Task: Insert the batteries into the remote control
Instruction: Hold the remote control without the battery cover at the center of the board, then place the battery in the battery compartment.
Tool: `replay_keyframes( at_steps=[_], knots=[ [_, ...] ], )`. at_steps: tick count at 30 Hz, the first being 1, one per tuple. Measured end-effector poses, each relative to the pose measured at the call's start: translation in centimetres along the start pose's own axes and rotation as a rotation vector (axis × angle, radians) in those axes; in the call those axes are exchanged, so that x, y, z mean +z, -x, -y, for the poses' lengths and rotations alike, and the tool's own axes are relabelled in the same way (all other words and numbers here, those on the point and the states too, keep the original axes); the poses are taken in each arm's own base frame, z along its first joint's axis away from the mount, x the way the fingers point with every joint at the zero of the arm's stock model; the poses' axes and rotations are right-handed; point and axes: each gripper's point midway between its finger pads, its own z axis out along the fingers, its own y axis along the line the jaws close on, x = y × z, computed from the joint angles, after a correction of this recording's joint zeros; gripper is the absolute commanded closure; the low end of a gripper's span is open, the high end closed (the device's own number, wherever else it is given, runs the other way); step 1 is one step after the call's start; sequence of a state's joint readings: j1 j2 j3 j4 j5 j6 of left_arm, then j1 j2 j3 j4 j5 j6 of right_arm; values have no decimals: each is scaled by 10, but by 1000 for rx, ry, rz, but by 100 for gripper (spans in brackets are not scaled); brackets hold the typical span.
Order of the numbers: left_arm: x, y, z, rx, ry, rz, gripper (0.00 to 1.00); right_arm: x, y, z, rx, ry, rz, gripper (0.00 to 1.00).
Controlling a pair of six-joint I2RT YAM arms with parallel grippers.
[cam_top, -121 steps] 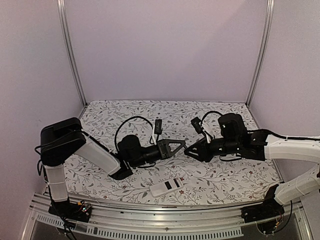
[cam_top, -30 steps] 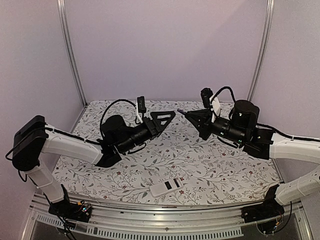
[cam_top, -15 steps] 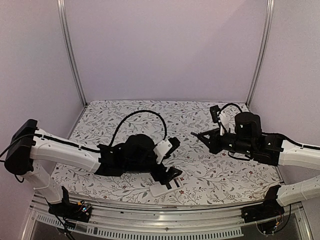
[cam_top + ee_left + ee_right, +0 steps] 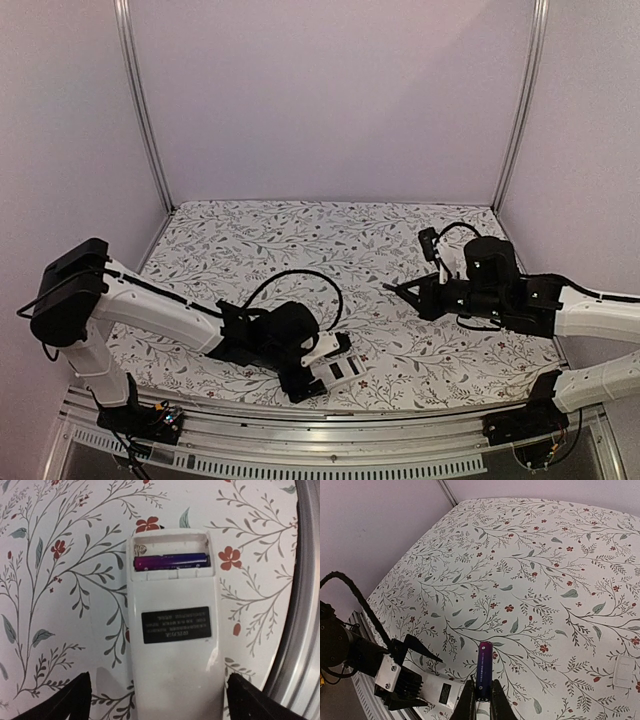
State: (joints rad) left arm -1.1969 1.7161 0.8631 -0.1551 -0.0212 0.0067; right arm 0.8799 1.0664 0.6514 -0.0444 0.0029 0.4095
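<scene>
While left hand (image 4: 160, 700) gapes wide astride remote control (image 4: 172, 645), right hand (image 4: 481, 701) hovers aloft, pinching battery (image 4: 484, 672).

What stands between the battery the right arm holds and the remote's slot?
Nothing visible. Only bare cloth lies between the right gripper's battery and the remote control; the open left gripper straddles its other end, clear of the slot.
</scene>
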Motion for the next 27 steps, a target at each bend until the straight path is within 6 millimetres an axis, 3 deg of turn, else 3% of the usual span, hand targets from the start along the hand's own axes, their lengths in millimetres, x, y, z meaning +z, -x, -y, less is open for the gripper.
replay_keyframes(
  at_steps=[3,8,15,20,27],
  knots=[
    [7,-8,6,1,-36,-23,7,1,-8,0,13,6,-19,100],
    [9,-5,11,5,-59,4,13,3,-20,-1,30,15,-46,100],
    [11,-1,14,-8,-67,23,35,6,-34,-7,43,30,-83,100],
    [11,0,19,-34,-74,29,44,6,-57,-14,65,45,-134,100],
    [12,3,31,-85,-89,32,48,10,-94,-21,118,67,-205,100]
  ],
)
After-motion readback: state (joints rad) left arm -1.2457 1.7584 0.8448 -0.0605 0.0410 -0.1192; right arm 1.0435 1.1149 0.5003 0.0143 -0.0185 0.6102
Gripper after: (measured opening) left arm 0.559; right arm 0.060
